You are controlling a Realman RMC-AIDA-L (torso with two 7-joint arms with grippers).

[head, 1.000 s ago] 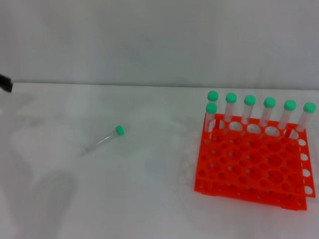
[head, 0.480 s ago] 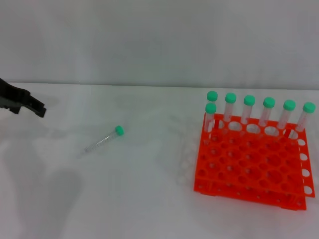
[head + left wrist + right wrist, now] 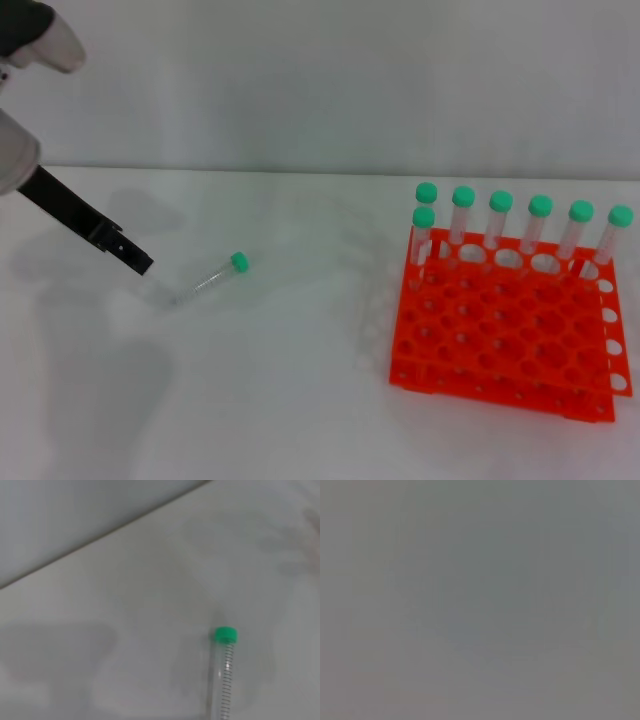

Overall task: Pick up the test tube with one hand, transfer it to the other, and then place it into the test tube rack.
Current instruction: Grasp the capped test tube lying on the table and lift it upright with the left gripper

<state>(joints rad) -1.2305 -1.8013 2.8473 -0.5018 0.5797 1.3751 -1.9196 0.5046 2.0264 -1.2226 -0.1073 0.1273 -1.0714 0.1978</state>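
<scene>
Your left gripper (image 3: 135, 262) reaches in from the left edge of the head view, its black fingers angled down toward the table (image 3: 270, 400); you cannot tell whether they are spread or closed, and they hold nothing. Just beyond their tip, apart from them, the test tube (image 3: 210, 279) lies flat on the white surface. Its long axis runs diagonally, with the green cap (image 3: 239, 262) at the far end, pointing toward the rack side, and the clear end nearest your gripper. The left wrist view shows fine graduation marks along the tube (image 3: 225, 680), too small to read. Well to the right stands the orange test tube rack (image 3: 505, 335), with seven green-capped tubes (image 3: 540, 225) upright along its far edge. Your right gripper is out of view.
</scene>
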